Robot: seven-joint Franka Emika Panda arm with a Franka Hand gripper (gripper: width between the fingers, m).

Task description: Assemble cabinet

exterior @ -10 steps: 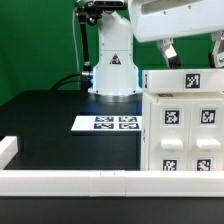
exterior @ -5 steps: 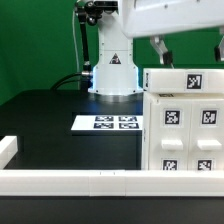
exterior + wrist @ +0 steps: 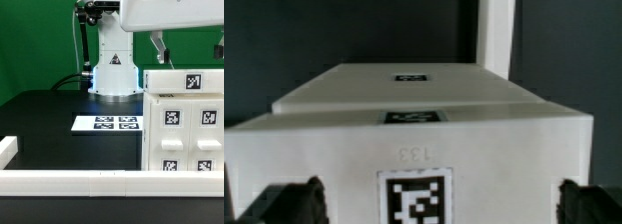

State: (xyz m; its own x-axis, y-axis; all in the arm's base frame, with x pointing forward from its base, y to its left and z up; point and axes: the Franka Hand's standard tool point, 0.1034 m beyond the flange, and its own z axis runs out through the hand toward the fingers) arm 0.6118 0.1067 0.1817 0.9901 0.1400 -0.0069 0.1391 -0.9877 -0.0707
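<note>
While above cabinet (image 3: 185,120), tool (image 3: 188,47) splayed.

Hung high over the counter's far right corner, gripper (image 3: 187,50) pointing down, fingers (image 3: 157,47) spread wide apart.

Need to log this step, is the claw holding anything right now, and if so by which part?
Nothing is held. The claw hangs open above the cabinet, its fingers apart and clear of the white box.
</note>
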